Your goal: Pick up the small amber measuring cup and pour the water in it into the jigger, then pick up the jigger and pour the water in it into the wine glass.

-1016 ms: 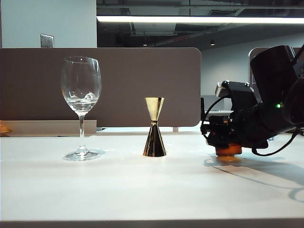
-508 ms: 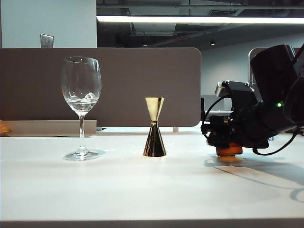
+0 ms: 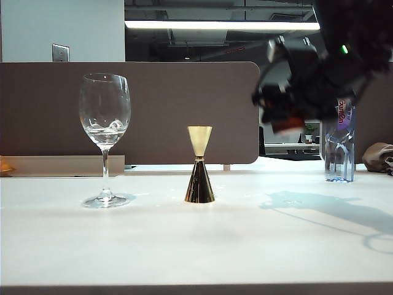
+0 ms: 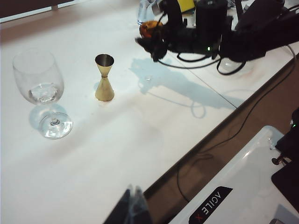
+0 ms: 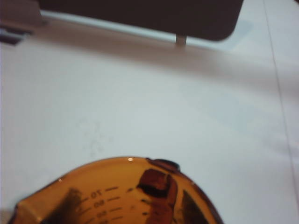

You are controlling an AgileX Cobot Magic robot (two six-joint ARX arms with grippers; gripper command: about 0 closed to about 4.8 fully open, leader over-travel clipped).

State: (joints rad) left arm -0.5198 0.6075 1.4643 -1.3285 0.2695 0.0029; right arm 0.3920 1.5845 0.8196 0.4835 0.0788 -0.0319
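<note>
Only the right wrist view is showing the small amber measuring cup (image 5: 117, 193) up close, its number marks clear. The right gripper (image 3: 287, 117) is squeezing it, up in the air right of the jigger (image 3: 199, 165). A water bottle (image 3: 339, 144) is standing behind. The left gripper (image 4: 133, 210) is held up well above the table's height; I cannot tell how its jaws are standing.

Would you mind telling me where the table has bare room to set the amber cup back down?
Bare tabletop lies between the jigger and the water bottle, and all along the front edge. It is tighter between the jigger and wine glass. The right end effector holds the amber cup aloft there.
</note>
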